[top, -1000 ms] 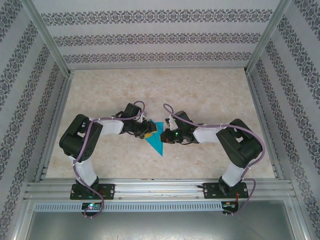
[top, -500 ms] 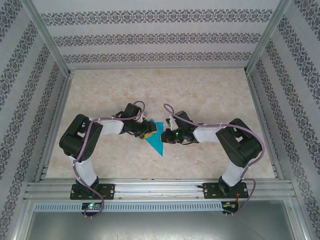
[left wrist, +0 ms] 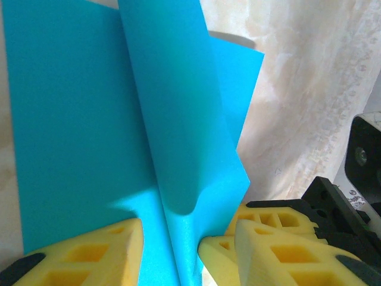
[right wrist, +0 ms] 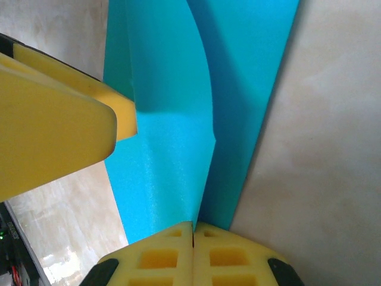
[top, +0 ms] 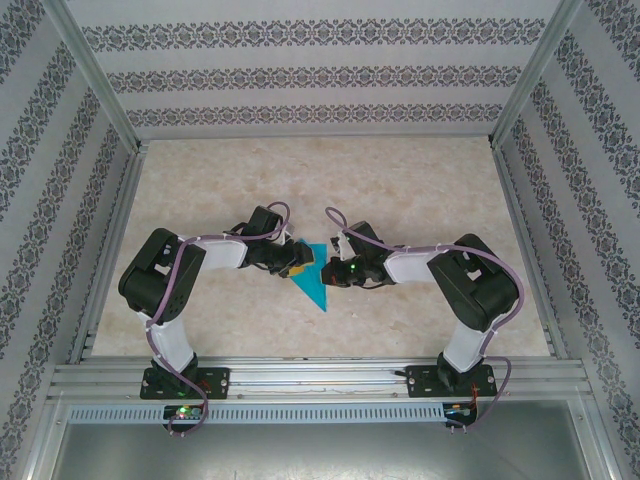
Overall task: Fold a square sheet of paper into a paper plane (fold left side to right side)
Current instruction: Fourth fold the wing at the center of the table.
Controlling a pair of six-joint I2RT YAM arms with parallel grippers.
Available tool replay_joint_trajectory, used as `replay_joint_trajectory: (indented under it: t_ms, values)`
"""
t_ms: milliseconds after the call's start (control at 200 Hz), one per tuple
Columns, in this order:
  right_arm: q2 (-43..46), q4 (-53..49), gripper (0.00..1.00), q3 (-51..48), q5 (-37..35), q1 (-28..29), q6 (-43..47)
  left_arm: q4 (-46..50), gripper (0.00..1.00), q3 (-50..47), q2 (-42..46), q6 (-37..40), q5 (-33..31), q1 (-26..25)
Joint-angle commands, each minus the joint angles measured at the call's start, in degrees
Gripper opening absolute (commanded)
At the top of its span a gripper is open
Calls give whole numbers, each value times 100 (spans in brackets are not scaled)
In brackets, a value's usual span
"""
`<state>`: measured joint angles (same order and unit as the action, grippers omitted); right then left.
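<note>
The teal-blue sheet of paper (top: 316, 281) lies mid-table, folded to a triangle that points toward the near edge. My two grippers meet over its top. In the left wrist view a raised fold of the paper (left wrist: 172, 119) stands up between the yellow pads of my left gripper (left wrist: 172, 262). Those pads are apart, and the right pad is clear of the fold. My right gripper (right wrist: 192, 229) is shut, pinching the raised crease of the paper (right wrist: 172, 149). From above, the left gripper (top: 298, 262) and right gripper (top: 331, 268) sit close together.
Patterned walls and aluminium posts (top: 95, 75) fence in the marbled table (top: 400, 180). A metal rail (top: 320, 378) runs along the near edge with both arm bases on it. A yellow finger (right wrist: 53, 119) of the left gripper looms at the left of the right wrist view.
The right arm's elbow has shifted very slightly. The paper and both grippers stay where they were.
</note>
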<state>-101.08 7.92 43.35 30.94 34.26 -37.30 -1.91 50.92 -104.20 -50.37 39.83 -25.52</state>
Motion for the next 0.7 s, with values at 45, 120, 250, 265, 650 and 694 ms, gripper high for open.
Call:
replay_joint_trajectory:
  t_ms: [45,120,250,265,650,694]
  values:
    - [-180,-165,3,18,-145,-25,102,546,48,-108,-65,80,-349,-33]
    - [-200,-215,3,-28,-182,-18,85,543,50,-94,-9,56,-338,-37]
    - [-210,-370,3,-80,-252,-16,56,545,54,-19,130,6,-311,-32]
    - [-211,-389,3,-81,-259,-19,56,540,54,-8,150,-5,-310,-32]
    - [-276,-537,0,-99,-273,-18,-43,572,42,151,772,8,-411,-39]
    - [-263,-559,0,-90,-281,-18,-36,498,32,165,679,3,-280,-33]
